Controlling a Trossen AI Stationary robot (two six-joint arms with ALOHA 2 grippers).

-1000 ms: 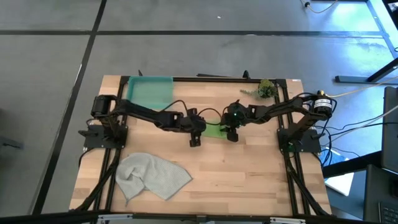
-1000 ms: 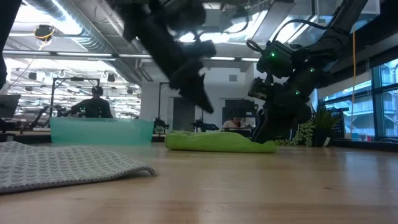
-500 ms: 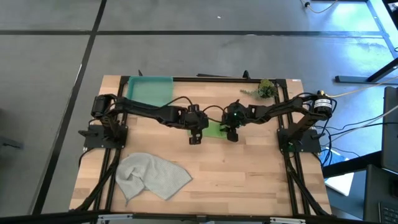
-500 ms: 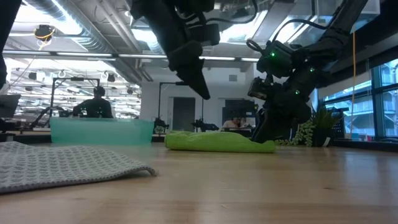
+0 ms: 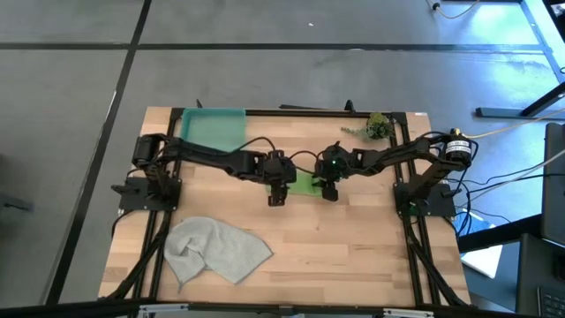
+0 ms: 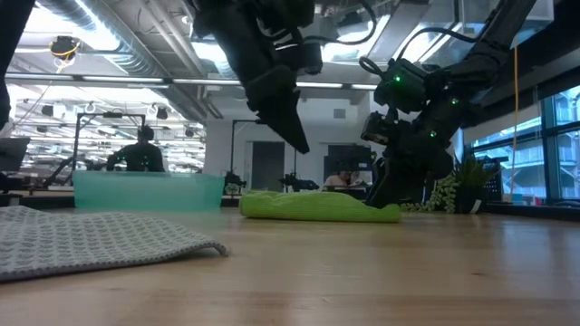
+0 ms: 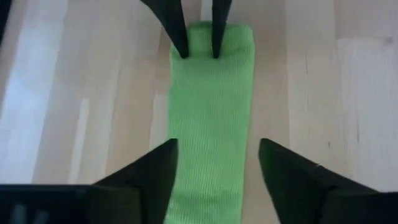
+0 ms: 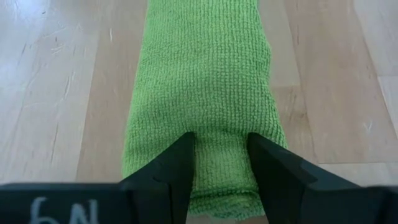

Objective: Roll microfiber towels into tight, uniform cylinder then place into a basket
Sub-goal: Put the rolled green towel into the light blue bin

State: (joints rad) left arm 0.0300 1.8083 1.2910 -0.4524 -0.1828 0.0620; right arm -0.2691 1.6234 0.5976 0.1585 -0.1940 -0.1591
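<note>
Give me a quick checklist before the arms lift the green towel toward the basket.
1. Green towel rolled evenly: not ok, still a flat folded strip.
2. Right gripper down on one end of the strip, fingers pressed into the cloth: ok.
3. Left gripper on the strip: not ok, open and above the other end.
4. Basket free to take the towel: ok.
5. Grey towel clear of the path: ok, it lies unrolled at the near left.

handwritten "6N" on the right claw (image 8: 219, 163) mount, nothing else legible
</note>
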